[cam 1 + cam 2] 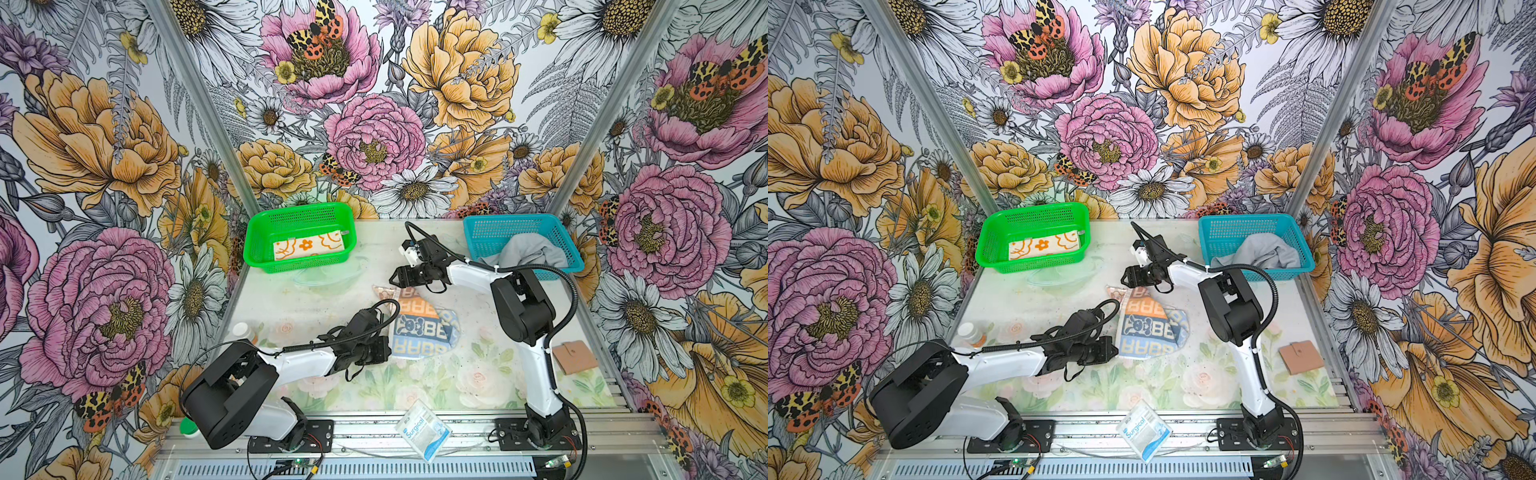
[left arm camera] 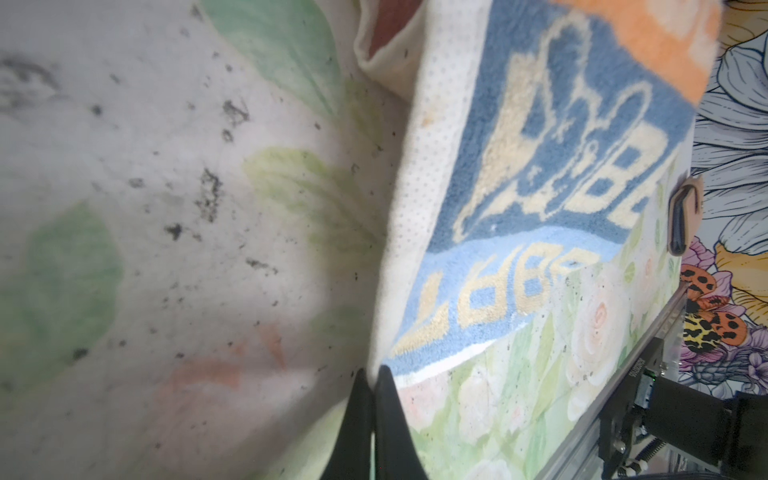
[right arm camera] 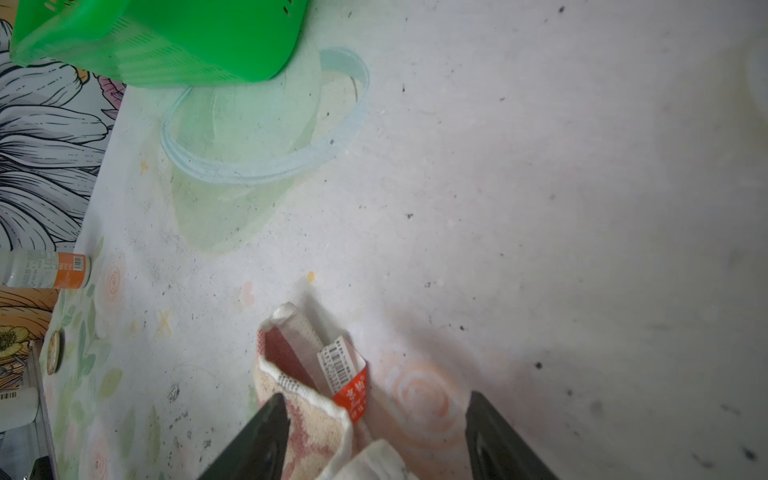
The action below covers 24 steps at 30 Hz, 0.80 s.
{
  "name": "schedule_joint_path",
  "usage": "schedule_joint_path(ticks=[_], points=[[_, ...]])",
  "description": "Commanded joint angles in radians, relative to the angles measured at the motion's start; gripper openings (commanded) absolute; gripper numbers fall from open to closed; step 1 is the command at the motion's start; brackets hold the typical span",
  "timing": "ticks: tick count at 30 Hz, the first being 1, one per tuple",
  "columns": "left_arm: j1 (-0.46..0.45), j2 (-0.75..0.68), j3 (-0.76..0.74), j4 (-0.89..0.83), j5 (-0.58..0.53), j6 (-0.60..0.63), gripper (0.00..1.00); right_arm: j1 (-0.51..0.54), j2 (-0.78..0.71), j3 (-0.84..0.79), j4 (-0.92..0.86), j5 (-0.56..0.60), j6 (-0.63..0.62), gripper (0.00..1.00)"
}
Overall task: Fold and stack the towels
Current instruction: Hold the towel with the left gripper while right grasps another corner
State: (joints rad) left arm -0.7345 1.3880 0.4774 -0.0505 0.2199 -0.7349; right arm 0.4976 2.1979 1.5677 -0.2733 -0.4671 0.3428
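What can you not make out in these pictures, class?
- Grey towel, both top views: near part hidden by the right arm and blue basket wall.
- RABBIT towel, left wrist view: cut off by the picture's edge.
- Flower towel, both top views: near edge hidden by green basket wall.
- Surgical packet, both top views: small print too small to read.

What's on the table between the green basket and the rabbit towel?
A clear round lid, visible in both top views and the right wrist view.
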Motion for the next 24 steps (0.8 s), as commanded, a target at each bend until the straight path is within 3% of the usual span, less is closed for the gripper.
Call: schedule_joint_path(ticks=[1, 18, 24], points=[[0.009, 0.000, -0.013, 0.021, -0.019, -0.006, 0.00, -0.006, -0.015, -0.022, 0.000, 0.006, -0.025, 0.67], [0.007, 0.010, -0.011, 0.029, -0.019, -0.001, 0.00, -0.004, -0.089, -0.099, -0.004, -0.015, -0.038, 0.42], [0.008, 0.015, -0.011, 0.034, -0.017, 0.000, 0.00, -0.004, -0.119, -0.109, -0.003, 0.002, -0.044, 0.39]])
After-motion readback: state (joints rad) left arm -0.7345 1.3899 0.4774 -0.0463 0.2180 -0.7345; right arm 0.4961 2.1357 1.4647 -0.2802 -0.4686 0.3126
